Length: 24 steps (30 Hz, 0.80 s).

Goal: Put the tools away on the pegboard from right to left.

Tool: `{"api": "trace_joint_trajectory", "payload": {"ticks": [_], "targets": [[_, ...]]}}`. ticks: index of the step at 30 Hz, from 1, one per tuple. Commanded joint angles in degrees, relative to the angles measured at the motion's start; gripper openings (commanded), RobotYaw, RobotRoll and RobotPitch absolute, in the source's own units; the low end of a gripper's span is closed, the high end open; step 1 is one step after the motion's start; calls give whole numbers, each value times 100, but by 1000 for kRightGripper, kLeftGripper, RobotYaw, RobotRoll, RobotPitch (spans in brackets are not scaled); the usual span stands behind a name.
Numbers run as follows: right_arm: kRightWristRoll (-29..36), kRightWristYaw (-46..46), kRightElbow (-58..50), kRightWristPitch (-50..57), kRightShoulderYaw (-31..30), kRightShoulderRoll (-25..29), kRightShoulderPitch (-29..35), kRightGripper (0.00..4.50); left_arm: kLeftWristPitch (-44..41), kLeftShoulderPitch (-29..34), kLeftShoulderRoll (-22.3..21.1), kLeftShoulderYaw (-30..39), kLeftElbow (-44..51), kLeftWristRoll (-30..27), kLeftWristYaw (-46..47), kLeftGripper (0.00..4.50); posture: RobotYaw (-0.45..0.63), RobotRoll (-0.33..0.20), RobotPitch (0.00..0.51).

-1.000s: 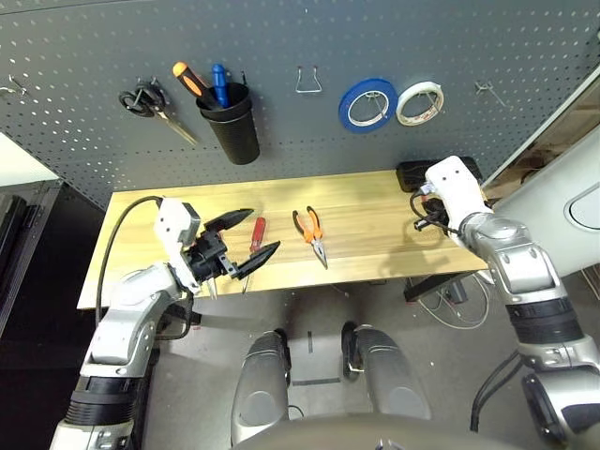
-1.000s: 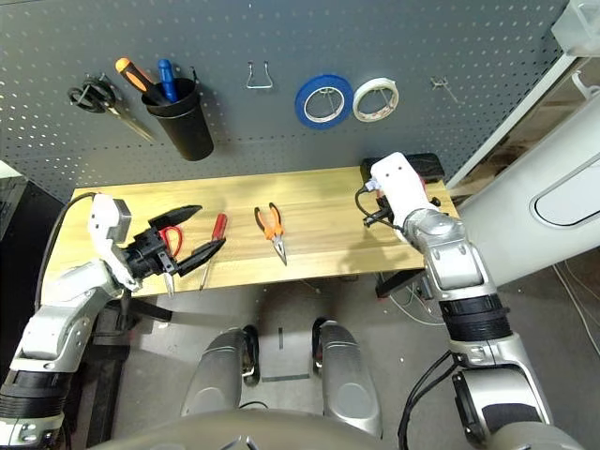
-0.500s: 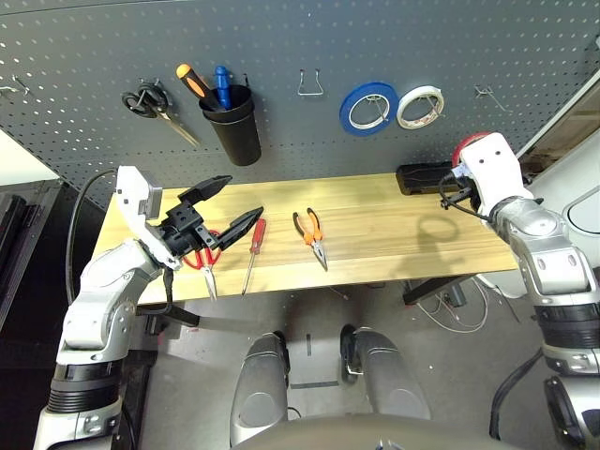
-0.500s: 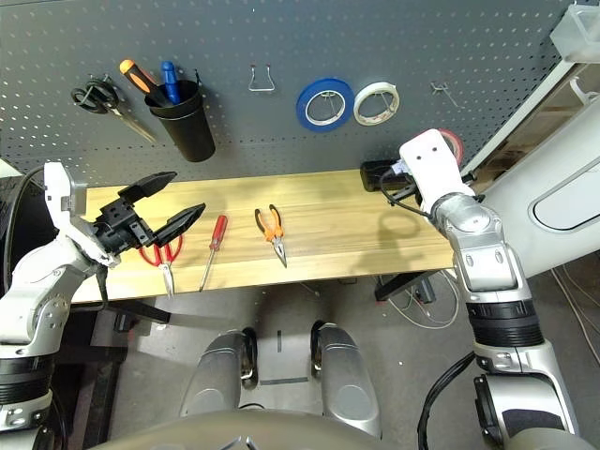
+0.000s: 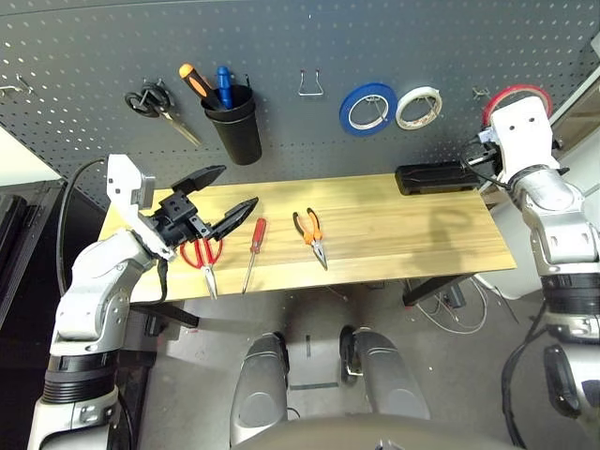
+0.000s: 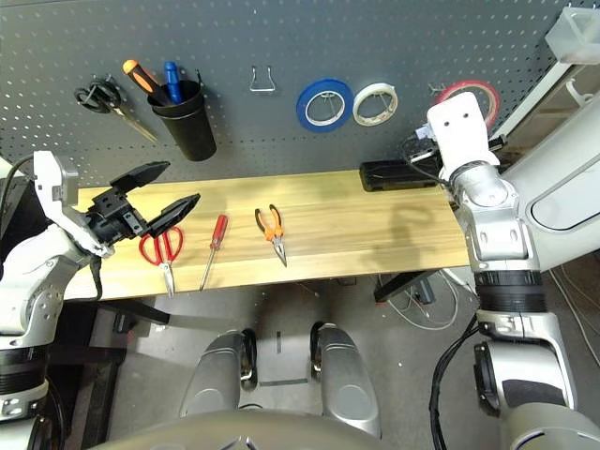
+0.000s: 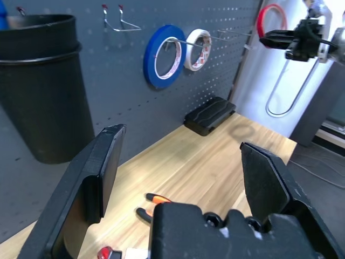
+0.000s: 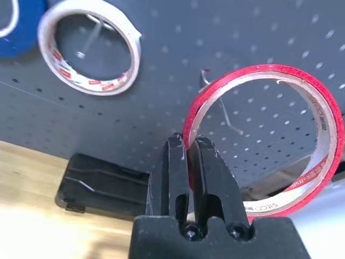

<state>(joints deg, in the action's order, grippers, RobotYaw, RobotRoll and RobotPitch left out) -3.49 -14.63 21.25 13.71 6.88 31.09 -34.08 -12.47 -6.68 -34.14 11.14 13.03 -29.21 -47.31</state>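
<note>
Step in hand: hanging the first tool, the red tape ring [image 8: 264, 140], at the right end of the pegboard [image 5: 281, 56].
Right gripper [image 8: 188, 148]: fingers clenched on the near rim of the ring, raised level with the blue tape roll [image 5: 367, 105] and white tape roll [image 5: 419, 106].
Red tape ring: held upright close to the board, to the right of the white roll; in the right wrist view a bare metal hook [image 8: 221, 105] showed through its opening. Whether the ring had passed over the hook tip could not be told.
Left gripper [image 5: 217, 202]: fingers spread wide, holding nothing, hovering over the left part of the surface [image 5: 403, 234] above the red-handled scissors [image 5: 202, 258].
Remaining tools: scissors, red-handled screwdriver [image 5: 252, 248] and orange-and-black-handled pliers [image 5: 310, 232] lay on the surface, left to centre, well apart from the ring.
Next move, judged: push the ring toward the board so its opening clears the hook tip, lower until it bears on the hook, then release. Pliers would follow in right-to-left order.
Risk, judged: thin ring may tilt and miss the hook tip.
</note>
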Motion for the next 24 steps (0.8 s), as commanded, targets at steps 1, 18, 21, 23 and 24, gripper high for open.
{"api": "trace_joint_trajectory", "payload": {"ticks": [1,18,21,23,24], "targets": [[27,-142,901,-287,-31,61,-395,22,-48,36,28,-110,130,42,22,4500,-8,0,105],[-215,119,4419,-1659,-231,-53,-2191,22,-95,-183,65,-100,141,-35,121,4500,3,0,117],[-259,259,4718,-1694,-247,-75,-2314,292,-79,-222,77,-106,133,-12,132,4500,6,0,113],[-260,303,4837,-1720,-230,-81,-2360,840,-83,-234,80,-115,145,-4,143,4500,8,0,114],[-244,307,4879,-1744,-213,-89,-2374,1202,-83,-237,81,-122,148,1,147,4500,12,0,115]]}}
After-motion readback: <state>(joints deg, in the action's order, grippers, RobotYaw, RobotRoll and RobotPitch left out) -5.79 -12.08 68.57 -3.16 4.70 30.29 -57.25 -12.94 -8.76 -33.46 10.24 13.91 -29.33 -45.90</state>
